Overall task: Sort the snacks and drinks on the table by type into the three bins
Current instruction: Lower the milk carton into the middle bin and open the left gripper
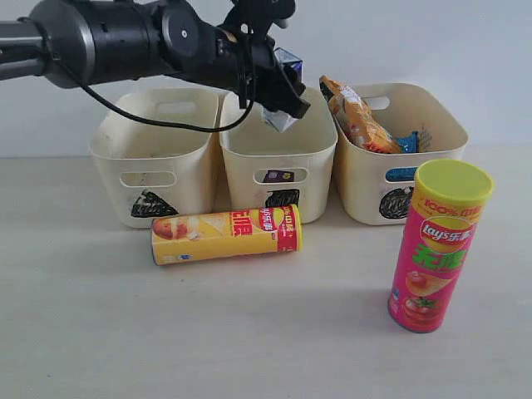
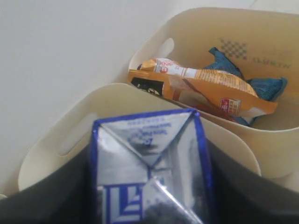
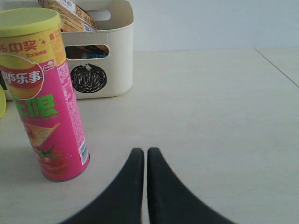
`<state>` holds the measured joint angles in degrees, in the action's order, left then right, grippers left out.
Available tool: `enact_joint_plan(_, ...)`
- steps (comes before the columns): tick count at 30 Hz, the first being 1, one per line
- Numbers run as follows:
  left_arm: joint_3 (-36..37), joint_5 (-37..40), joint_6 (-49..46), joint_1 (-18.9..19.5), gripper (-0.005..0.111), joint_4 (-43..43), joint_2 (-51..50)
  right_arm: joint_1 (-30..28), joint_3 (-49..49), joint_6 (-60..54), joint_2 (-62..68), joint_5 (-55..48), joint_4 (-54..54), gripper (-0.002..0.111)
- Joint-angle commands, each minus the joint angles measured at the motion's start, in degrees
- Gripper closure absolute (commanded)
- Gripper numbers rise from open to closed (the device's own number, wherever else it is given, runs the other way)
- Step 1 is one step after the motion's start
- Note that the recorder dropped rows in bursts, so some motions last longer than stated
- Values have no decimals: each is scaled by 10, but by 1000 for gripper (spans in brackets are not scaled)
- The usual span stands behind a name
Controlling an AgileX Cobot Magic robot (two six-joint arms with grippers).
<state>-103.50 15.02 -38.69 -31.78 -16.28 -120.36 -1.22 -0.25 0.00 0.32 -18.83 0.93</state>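
Left wrist view: I see my left gripper [image 2: 152,207] fingers [image 2: 254,196] clamping the carton [image 2: 149,154]; the middle bin [image 2: 117,92] lies directly beneath them.

The left arm [image 1: 100,37] reached in level, with the left gripper [image 1: 285,93] above the middle bin [image 1: 278,154], jaws clamped on the carton [image 2: 152,163]. The right gripper [image 3: 145,156] had its fingertips pressed together.
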Motion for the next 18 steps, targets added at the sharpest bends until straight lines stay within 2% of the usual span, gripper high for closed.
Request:
enact_joint_plan(1, -1, -31, 4, 4, 102, -4, -8, 1, 3, 0, -3, 4, -2, 108)
enact_joint_plan(7, -1, -25, 4, 7, 101, -4, -22, 1, 3, 0, -3, 4, -2, 108)
enact_joint_plan(9, -1, -21, 4, 7, 86, -4, -23, 1, 3, 0, -3, 4, -2, 108)
enact_joint_plan(12, -1, -22, 3, 7, 46, -4, -23, 1, 3, 0, -3, 4, -2, 108)
enact_joint_plan(14, -1, -23, 3, 7, 31, -4, -23, 1, 3, 0, -3, 4, -2, 108)
enact_joint_plan(15, -1, -23, 3, 7, 27, -4, -23, 1, 3, 0, -3, 4, -2, 108)
enact_joint_plan(18, -1, -17, 3, 7, 27, -4, -21, 1, 3, 0, -3, 4, -2, 108)
